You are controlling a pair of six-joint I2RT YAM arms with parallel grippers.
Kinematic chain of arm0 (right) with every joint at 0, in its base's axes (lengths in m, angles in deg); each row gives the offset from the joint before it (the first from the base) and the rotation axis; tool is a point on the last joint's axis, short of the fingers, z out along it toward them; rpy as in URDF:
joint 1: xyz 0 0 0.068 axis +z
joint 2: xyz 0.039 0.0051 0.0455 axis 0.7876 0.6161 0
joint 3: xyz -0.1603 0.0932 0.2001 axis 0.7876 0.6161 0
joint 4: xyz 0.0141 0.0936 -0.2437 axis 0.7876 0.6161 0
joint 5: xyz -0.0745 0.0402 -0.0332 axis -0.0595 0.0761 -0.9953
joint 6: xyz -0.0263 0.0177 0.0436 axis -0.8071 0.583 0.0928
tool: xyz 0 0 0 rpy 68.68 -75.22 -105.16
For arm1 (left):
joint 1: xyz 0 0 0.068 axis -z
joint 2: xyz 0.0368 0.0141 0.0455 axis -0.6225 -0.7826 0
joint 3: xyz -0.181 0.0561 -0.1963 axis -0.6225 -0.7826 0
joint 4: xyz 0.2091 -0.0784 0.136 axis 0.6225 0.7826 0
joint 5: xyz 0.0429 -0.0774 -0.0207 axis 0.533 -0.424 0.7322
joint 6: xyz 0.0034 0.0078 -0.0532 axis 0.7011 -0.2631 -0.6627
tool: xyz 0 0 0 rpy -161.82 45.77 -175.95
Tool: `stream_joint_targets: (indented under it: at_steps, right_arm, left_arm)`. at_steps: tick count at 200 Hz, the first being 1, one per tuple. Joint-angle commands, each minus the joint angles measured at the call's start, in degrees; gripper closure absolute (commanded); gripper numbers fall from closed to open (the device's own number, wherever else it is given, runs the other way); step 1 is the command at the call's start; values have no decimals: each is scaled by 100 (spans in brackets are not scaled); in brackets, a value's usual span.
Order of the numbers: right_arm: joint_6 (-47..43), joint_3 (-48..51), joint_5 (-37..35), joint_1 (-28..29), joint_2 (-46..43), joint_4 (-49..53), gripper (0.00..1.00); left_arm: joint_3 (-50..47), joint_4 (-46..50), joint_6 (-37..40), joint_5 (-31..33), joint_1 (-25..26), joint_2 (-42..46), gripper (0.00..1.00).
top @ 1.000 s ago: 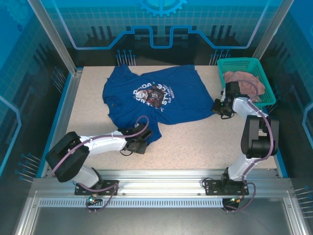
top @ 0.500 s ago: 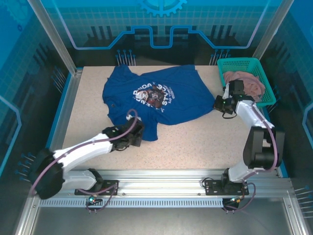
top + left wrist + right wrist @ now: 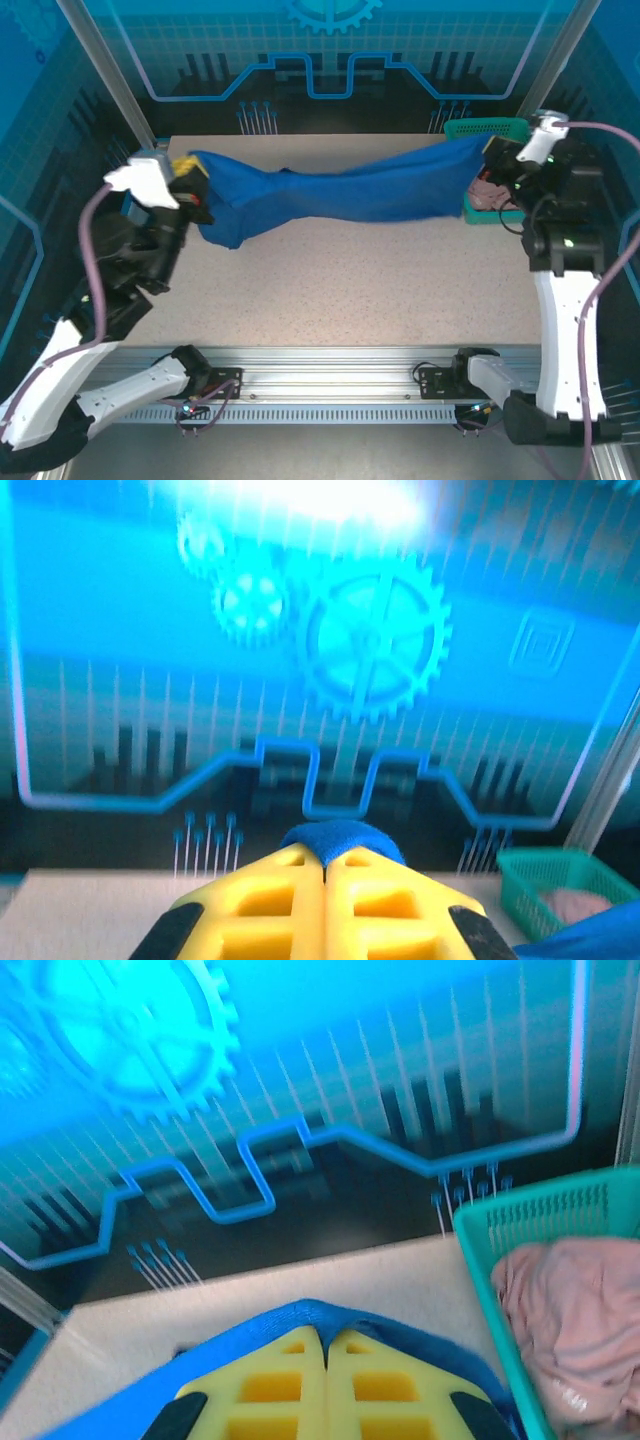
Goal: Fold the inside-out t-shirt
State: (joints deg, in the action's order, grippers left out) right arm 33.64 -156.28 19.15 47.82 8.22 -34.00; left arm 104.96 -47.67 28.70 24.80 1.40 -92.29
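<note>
The royal-blue t-shirt (image 3: 340, 190) hangs stretched in the air between both arms, high over the table. My left gripper (image 3: 195, 185) is shut on its left end, where a fold of blue cloth (image 3: 342, 837) pokes out past the yellow fingertips (image 3: 290, 875). At the right end my right gripper (image 3: 490, 150) is shut on the shirt's other edge, and blue cloth (image 3: 400, 1325) wraps around its yellow fingers (image 3: 375, 1360). The shirt sags slightly in the middle, with a bunched corner drooping near the left hand.
A teal basket (image 3: 480, 130) stands at the table's back right, partly behind the shirt and right arm. The dusty-pink garment (image 3: 570, 1320) lies in the basket (image 3: 540, 1215). Speckled tabletop (image 3: 340, 280) spreads below the shirt.
Both arms have risen and swung apart, lifting the shirt off the table, where it lay flat with its print up. The left gripper closed on its sleeve end before the lift.
</note>
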Motion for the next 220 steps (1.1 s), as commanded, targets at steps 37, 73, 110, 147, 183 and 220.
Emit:
stream_joint_targets:
  at_steps: [37, 73, 110, 147, 183, 220]
  right_arm:
    - [-253, -1316, -362, 54, -862, 889, 97]
    - [-256, -1822, -296, 54, -1036, 967, 98]
    - [-205, -1811, -114, 50, -645, 797, 98]
    - [-174, -995, -74, 151, 231, 76, 98]
    - [-565, -378, -1044, 611, 2302, -1033, 98]
    - [-557, -2449, -1283, 607, 6194, -1306, 71]
  left_arm:
    - [2265, 230, 1005, -773, -26, -322, 100]
    - [3113, 239, 1554, -802, -19, -897, 100]
    - [3854, -201, 2653, 165, -173, -2083, 100]
    - [4224, 1047, 577, -1341, -2623, -3400, 100]
    - [3791, 432, 74, -1992, -3303, -5306, 100]
    - [6203, 820, -357, -2549, -3549, -8754, 67]
